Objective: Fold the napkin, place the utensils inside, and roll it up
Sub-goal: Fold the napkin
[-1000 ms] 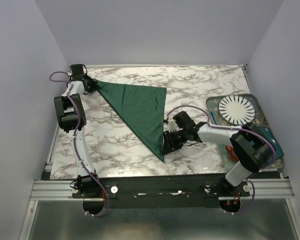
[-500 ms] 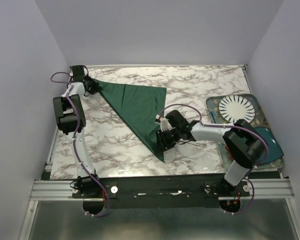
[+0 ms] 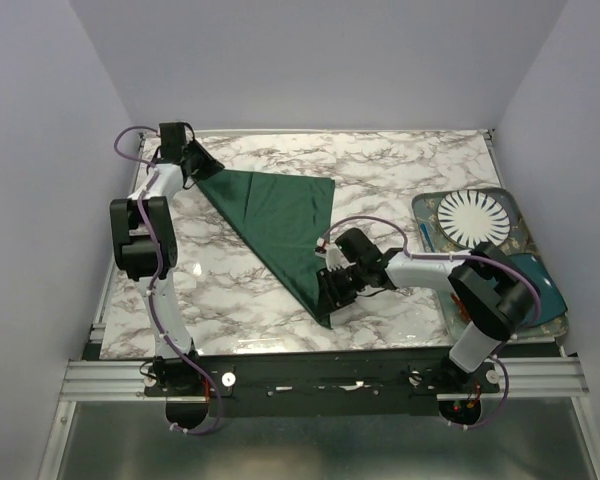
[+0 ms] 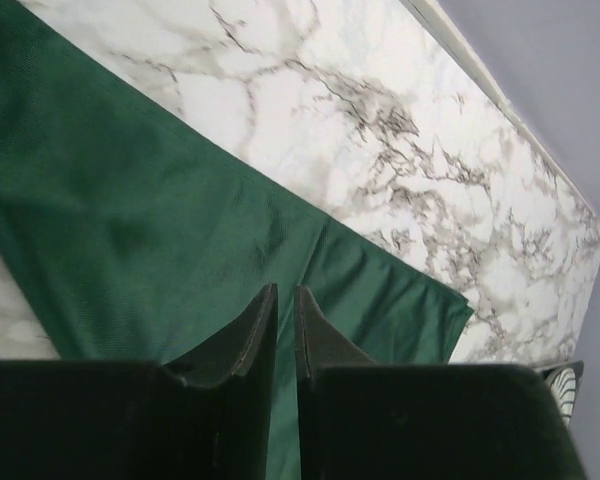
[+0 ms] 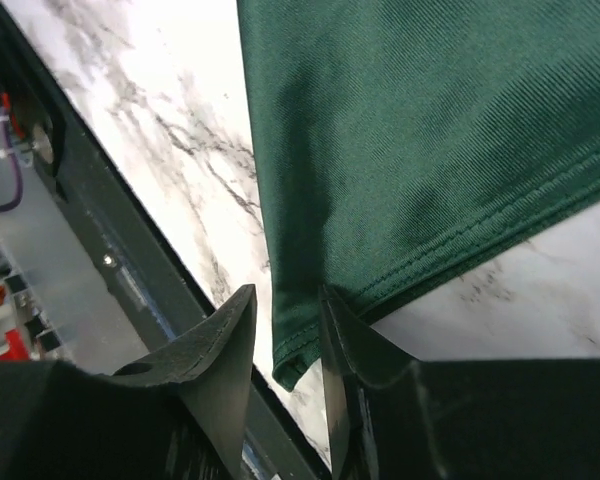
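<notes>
The dark green napkin (image 3: 280, 225) lies folded into a triangle on the marble table (image 3: 410, 170). Its points are at the far left, far middle and near middle. My left gripper (image 3: 192, 163) is at the far-left point, its jaws closed and empty above the green cloth (image 4: 160, 230). My right gripper (image 3: 330, 293) is at the near point, its jaws apart on either side of the hemmed tip (image 5: 295, 350). The napkin fills the upper right wrist view (image 5: 430, 130). The fork is not in view.
A tray (image 3: 515, 250) at the right edge holds a white ribbed plate (image 3: 475, 220) and a thin blue stick (image 3: 423, 233). A teal oval dish (image 3: 542, 285) lies nearer. Grey walls close in three sides. The metal base rail (image 3: 320, 375) runs along the near edge.
My left gripper has shifted right along the far edge and risen above the napkin. My right gripper swung left to the near tip and then eased slightly back to the right.
</notes>
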`<state>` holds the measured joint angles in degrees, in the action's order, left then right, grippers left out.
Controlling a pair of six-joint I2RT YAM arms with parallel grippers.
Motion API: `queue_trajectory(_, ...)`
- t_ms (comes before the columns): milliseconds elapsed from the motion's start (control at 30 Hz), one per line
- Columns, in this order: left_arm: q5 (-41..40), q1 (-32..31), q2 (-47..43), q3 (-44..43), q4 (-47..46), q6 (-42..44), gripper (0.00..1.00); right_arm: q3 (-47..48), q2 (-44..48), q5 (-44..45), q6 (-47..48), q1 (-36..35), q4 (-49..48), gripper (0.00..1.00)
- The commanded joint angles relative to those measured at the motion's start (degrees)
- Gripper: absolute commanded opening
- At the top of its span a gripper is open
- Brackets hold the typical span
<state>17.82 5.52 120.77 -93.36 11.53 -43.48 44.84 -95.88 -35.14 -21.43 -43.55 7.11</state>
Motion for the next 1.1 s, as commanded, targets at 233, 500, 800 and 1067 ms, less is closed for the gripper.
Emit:
queue_trajectory(233, -4.9, -2.9, -2.4, 2.0, 2.3, 8.7, 0.36, 6.6, 6.0, 10.3, -1.4, 2.0, 4.8, 0.66)
queue_trajectory(500, -16.6, -0.6, 0.9, -4.9, 6.6, 5.3, 0.55, 16.8, 5.6, 13.8, -4.8, 15.9, 7.0, 0.82)
queue_trajectory(800, -19.6, 2.7, 12.6, -20.8, 12.7, 4.5, 0.59, 25.2, 1.0, 11.3, -4.7, 23.7, 7.7, 0.87)
queue_trajectory(1067, -18.8, 3.9, 18.4, -26.5, 15.5, 3.7, 0.64, 26.7, -1.2, 9.1, -4.5, 24.5, 7.6, 0.88)
